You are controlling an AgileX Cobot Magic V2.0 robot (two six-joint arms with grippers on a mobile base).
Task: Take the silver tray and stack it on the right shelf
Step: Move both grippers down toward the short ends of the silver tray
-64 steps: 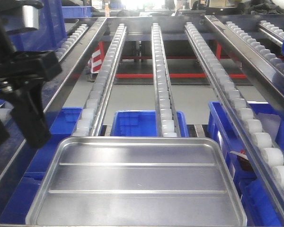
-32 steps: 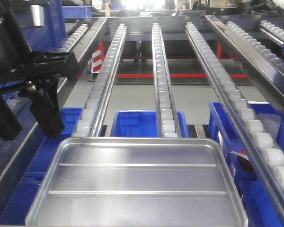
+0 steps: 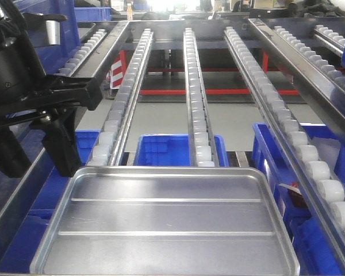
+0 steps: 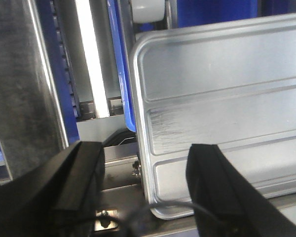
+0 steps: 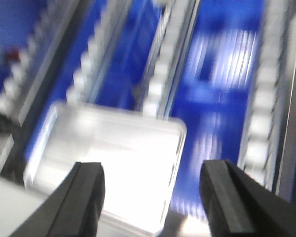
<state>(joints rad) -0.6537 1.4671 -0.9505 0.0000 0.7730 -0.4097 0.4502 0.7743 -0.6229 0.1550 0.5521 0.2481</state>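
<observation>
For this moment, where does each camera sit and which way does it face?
Front view: sits low at the rack's near end and looks along the roller tracks over the silver tray; the left tool shows at left, open.
Left wrist view: rides the left arm and looks down on the tray's left rim, between that tool's two fingers.
Right wrist view: rides the right arm and looks down from higher, blurred; the right tool is open, with the tray below.
Shared: all three show the tray; front and left wrist both show the left tool.

Blue plastic crates (image 3: 178, 150) low down — red frame bars (image 3: 218, 91) and a red-and-white striped panel (image 3: 116, 73) farther back
</observation>
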